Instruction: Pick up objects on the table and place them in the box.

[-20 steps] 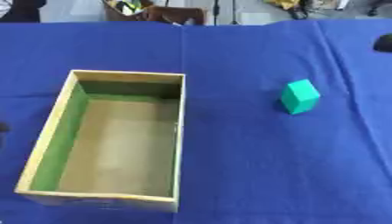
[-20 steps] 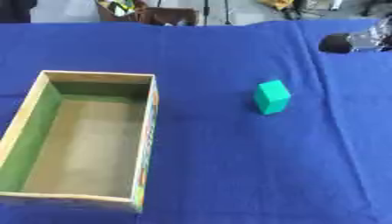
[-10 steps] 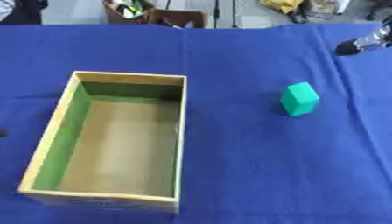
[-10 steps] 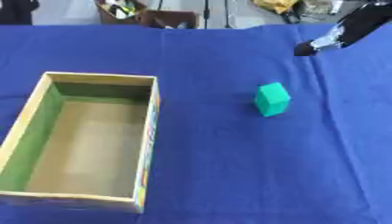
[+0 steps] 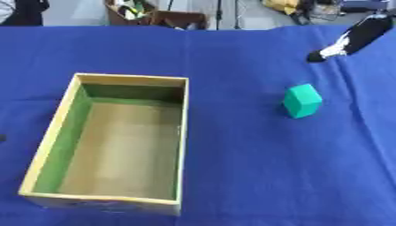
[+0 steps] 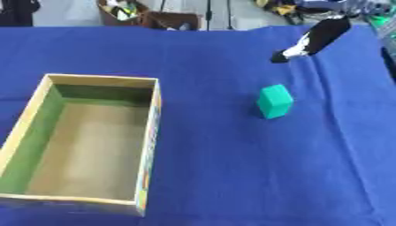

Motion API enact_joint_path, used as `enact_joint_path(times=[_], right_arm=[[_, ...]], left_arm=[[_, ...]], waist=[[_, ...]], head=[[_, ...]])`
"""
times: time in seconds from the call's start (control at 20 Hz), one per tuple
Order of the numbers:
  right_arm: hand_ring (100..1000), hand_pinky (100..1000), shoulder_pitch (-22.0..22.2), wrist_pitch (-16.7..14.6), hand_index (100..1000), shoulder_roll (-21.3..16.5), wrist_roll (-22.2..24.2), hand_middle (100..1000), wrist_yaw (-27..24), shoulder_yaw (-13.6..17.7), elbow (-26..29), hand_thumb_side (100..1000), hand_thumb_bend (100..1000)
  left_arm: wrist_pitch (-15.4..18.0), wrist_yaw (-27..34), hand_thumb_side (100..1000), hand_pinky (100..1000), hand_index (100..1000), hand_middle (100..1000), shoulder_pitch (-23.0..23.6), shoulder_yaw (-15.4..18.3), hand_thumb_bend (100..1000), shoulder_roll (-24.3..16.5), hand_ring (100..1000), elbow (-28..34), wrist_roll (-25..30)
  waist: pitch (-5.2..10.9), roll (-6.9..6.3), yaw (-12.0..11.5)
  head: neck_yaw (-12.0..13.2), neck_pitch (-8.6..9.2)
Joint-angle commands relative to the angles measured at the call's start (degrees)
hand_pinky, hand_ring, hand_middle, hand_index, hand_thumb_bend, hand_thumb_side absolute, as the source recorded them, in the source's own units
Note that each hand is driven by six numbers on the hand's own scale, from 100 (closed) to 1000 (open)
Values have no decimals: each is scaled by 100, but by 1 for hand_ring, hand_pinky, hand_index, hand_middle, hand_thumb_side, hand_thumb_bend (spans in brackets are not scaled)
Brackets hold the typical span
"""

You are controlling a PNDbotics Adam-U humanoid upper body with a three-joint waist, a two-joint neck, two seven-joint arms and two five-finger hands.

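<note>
So the green block [image 5: 302,100] sits on the blue desk [image 5: 232,167], well right of the open box [image 5: 182,132], with bare cloth between them. The right robot hand [image 6: 306,42] comes in from the upper right, above and beyond the block, not touching it; can't tell if its fingers are curled or straight. Some clutter [image 5: 154,13] sits past the desk's far edge.

The light is bright and even, and it seems to come from above. On the blue tablecloth [image 5: 232,167] there is no glare. Shadows are weak: the inside of the box [image 5: 182,145] is only a little darker. Both views are soft and slightly blurred. The right hand [image 6: 309,39], near the far right corner, is smeared.
</note>
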State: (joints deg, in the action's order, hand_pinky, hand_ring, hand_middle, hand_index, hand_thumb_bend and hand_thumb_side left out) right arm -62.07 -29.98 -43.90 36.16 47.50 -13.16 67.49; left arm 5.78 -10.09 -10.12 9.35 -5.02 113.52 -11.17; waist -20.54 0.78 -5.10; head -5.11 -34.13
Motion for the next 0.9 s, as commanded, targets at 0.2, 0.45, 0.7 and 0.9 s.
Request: enact_joint_path(times=[0.2,0.45,0.7,0.9], right_arm=[[958,887,-68,-834,1000,-114,1436,923,-334,-126,53,731,540],[953,883,128,-829,1000,-322,1577,918,-523,-334,327,710,533],[949,887,299,-808,1000,-486,1581,901,-629,-471,599,703,513],[946,886,609,-813,1000,-762,1581,896,-902,-531,1026,719,510]], left_arm=[[6,19,888,100,490,447,-40,-30,100,-94,366,107,32],[5,15,888,100,490,447,-54,-31,100,-107,367,107,46],[4,12,890,100,491,448,-62,-31,100,-113,367,107,53],[-2,5,891,100,491,448,-64,-26,100,-115,368,107,62]], waist=[[122,1,-13],[116,15,-9],[105,23,-6],[91,28,4]], head=[[-4,116],[6,141],[17,147],[42,136]])
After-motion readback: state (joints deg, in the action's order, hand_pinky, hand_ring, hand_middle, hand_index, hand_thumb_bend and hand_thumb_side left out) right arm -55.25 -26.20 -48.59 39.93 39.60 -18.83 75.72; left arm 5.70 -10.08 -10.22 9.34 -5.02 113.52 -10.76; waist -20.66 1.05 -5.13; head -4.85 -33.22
